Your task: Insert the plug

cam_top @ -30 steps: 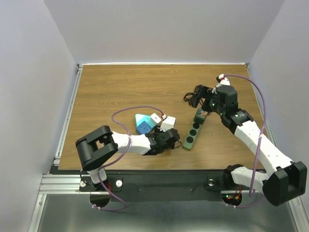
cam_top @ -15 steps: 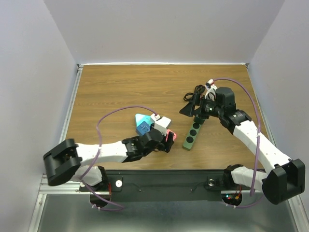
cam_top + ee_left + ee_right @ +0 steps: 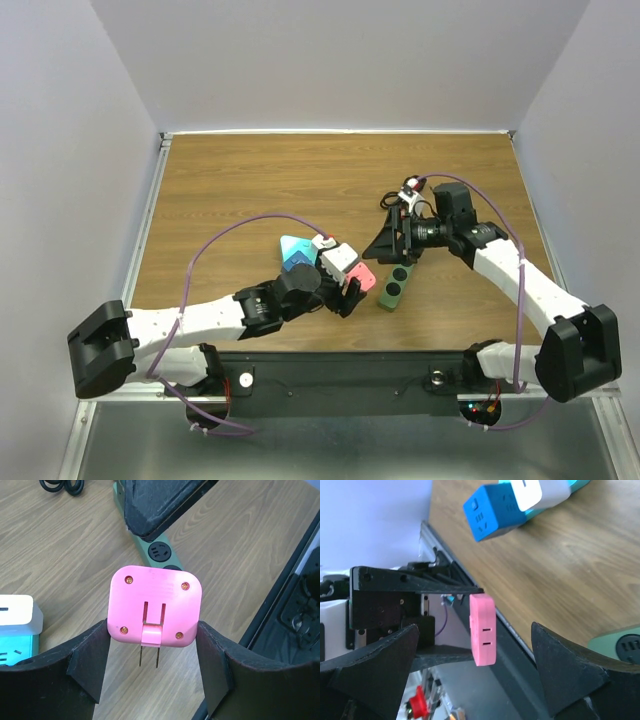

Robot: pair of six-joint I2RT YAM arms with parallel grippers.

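Observation:
A pink plug (image 3: 155, 605) with two metal prongs (image 3: 149, 656) is held off the table by my left gripper (image 3: 152, 635), which is shut on its two sides. In the top view the plug (image 3: 360, 277) hangs just left of the green power strip (image 3: 397, 283). The strip's round sockets (image 3: 160, 552) show beyond the plug. My right gripper (image 3: 393, 245) hovers open over the strip's far end with nothing between its fingers. In the right wrist view the plug (image 3: 482, 630) shows edge-on between that gripper's wide-spread fingers (image 3: 570, 675), some way beyond them.
A blue cube adapter (image 3: 495, 510), a white adapter (image 3: 335, 255) and a teal one (image 3: 293, 245) lie together left of the strip. A black cable coil (image 3: 60, 485) lies past the strip's far end. The table's near edge and metal rail (image 3: 300, 352) run just below my left gripper.
My left arm has risen, lifting the pink plug beside the strip. My right gripper has swung left and down over the strip's far end.

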